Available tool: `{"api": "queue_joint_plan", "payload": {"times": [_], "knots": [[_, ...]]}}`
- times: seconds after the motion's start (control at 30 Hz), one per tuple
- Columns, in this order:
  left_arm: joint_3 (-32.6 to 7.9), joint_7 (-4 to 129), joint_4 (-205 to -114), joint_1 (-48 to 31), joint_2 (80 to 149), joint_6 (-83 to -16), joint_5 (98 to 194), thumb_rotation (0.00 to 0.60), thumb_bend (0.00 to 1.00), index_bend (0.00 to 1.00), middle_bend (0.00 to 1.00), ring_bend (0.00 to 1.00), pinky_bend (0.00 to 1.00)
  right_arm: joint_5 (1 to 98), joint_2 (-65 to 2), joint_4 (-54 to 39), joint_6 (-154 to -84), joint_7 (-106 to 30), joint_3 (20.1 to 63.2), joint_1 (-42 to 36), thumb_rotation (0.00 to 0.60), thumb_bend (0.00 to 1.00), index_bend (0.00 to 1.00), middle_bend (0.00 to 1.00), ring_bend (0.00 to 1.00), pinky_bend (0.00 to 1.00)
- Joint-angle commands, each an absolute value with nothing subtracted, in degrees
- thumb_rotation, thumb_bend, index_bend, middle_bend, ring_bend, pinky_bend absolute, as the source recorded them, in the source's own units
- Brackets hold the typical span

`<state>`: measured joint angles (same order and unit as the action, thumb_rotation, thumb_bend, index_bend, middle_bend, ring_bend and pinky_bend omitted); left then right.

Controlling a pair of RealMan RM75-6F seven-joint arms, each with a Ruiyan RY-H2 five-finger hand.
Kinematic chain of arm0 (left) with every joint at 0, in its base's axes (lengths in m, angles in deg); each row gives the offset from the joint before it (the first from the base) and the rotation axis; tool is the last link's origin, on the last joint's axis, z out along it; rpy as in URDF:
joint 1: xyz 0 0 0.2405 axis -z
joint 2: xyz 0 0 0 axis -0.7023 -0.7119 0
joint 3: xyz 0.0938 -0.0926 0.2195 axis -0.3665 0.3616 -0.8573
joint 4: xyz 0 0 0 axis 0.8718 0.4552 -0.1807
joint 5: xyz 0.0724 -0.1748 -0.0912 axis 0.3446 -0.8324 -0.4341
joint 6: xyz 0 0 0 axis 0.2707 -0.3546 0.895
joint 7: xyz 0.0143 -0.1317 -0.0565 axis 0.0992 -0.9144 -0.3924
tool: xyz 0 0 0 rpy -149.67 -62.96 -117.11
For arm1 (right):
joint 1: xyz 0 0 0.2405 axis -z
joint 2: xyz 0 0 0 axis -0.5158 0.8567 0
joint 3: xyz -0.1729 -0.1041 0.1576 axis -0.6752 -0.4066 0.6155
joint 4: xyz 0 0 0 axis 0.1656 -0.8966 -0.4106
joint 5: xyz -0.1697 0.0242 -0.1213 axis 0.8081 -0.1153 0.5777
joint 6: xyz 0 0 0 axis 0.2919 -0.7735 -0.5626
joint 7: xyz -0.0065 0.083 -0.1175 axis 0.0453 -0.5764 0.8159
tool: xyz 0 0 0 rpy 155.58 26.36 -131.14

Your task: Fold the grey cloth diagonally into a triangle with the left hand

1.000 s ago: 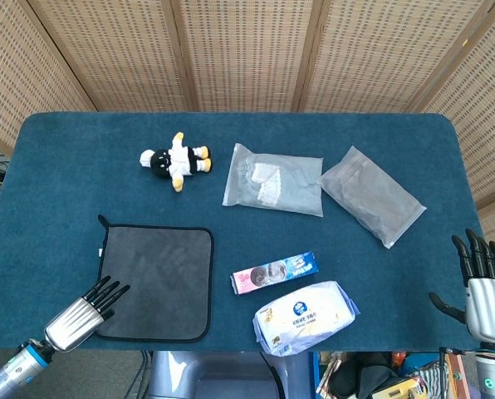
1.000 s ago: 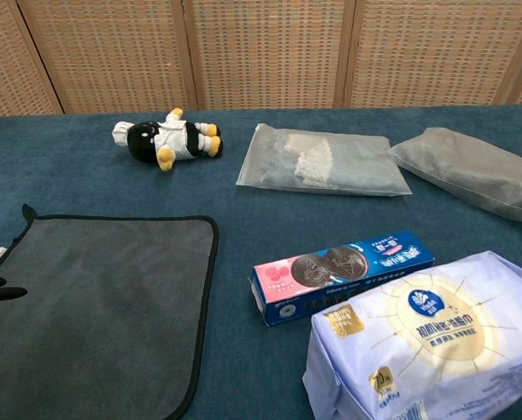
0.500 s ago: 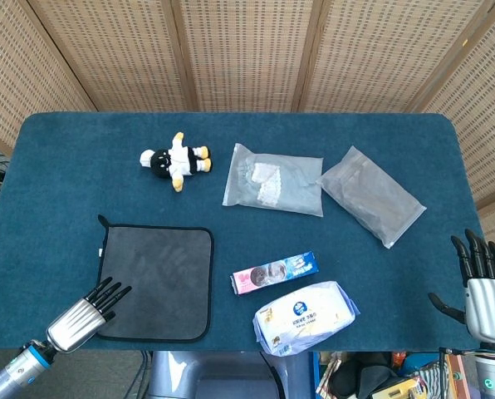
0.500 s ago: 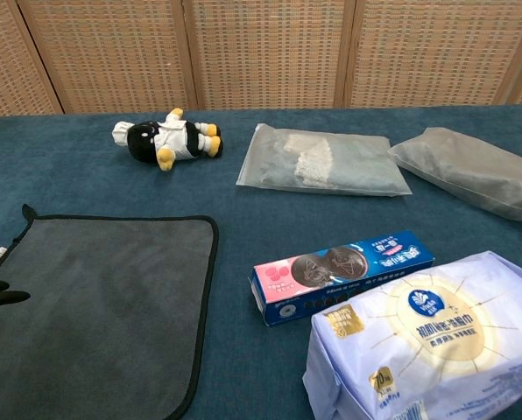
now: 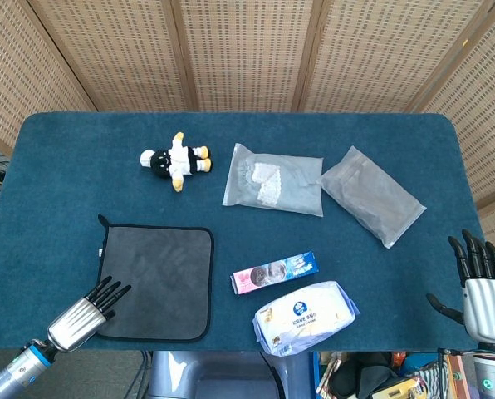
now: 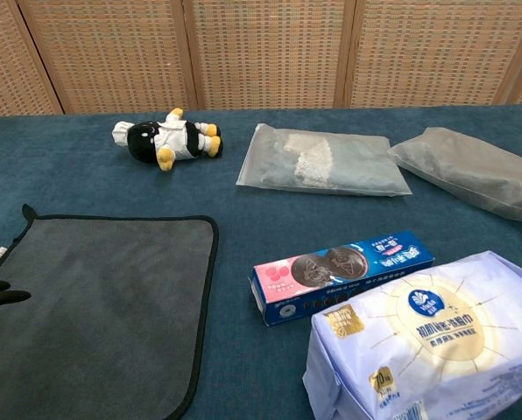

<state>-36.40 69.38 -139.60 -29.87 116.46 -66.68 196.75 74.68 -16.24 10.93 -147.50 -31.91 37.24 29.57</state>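
Grey cloth (image 5: 155,282) is lying flat near the front-left of the surface (image 5: 56,174), and the left hand (image 5: 85,312) sits at its near-left corner, fingers spread, holding nothing. I'd pinch that corner cleanly, then carry it across to the far-right corner so the edges line up. Over at the right edge, the right hand (image 5: 478,287) hangs spread and empty. Woven screens (image 5: 247,50) behind.

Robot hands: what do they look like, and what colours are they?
Each robot hand has thin black fingers on a shiny silver palm. The left robot hand joins a silver wrist with a blue ring. The right robot hand has the same black fingers and silver body, with a small green light below it.
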Motion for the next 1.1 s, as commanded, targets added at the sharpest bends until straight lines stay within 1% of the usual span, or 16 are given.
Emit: {"api": "queue_joint_plan", "payload": {"times": [0.03, 0.2, 0.47, 0.67, 0.9, 1.1], "knots": [[-36.42, 69.54, -139.77, -29.86, 116.44, -66.59, 196.59, 0.6, 0.33, 0.58, 0.0, 0.0, 0.0, 74.69, -16.23, 10.98, -147.51, -31.9, 37.24, 29.57, 0.6, 0.0, 0.0, 0.0, 0.0, 0.0], [-36.39, 69.7, -140.27, -29.76, 116.21, -66.79, 196.53, 0.6, 0.38, 0.58, 0.0, 0.0, 0.0, 74.67, -16.22, 11.0, -147.47, -31.95, 37.25, 29.56, 0.6, 0.0, 0.0, 0.0, 0.0, 0.0], [-36.39, 69.92, -141.73, -29.61, 115.41, -67.05, 196.38, 0.6, 0.39, 0.58, 0.0, 0.0, 0.0, 74.56, -16.24, 10.92, -147.35, -32.02, 37.27, 29.54, 0.6, 0.0, 0.0, 0.0, 0.0, 0.0], [-36.44, 70.19, -142.26, -29.56, 115.23, -66.63, 196.14, 0.6, 0.43, 0.58, 0.0, 0.0, 0.0, 74.65, -16.22, 10.99, -147.33, -31.98, 37.21, 29.54, 0.6, 0.0, 0.0, 0.0, 0.0, 0.0], [-36.47, 70.03, -142.1, -29.58, 115.71, -65.51, 195.56, 0.6, 0.49, 0.59, 0.0, 0.0, 0.0, 74.73, -16.13, 11.07, -147.2, -31.94, 37.13, 29.51, 0.6, 0.0, 0.0, 0.0, 0.0, 0.0], [-36.38, 70.05, -142.2, -29.51, 115.9, -65.1, 195.26, 0.6, 0.5, 0.6, 0.0, 0.0, 0.0, 74.83, -16.09, 11.15, -147.19, -31.93, 37.08, 29.5, 0.6, 0.0, 0.0, 0.0, 0.0, 0.0]]}}
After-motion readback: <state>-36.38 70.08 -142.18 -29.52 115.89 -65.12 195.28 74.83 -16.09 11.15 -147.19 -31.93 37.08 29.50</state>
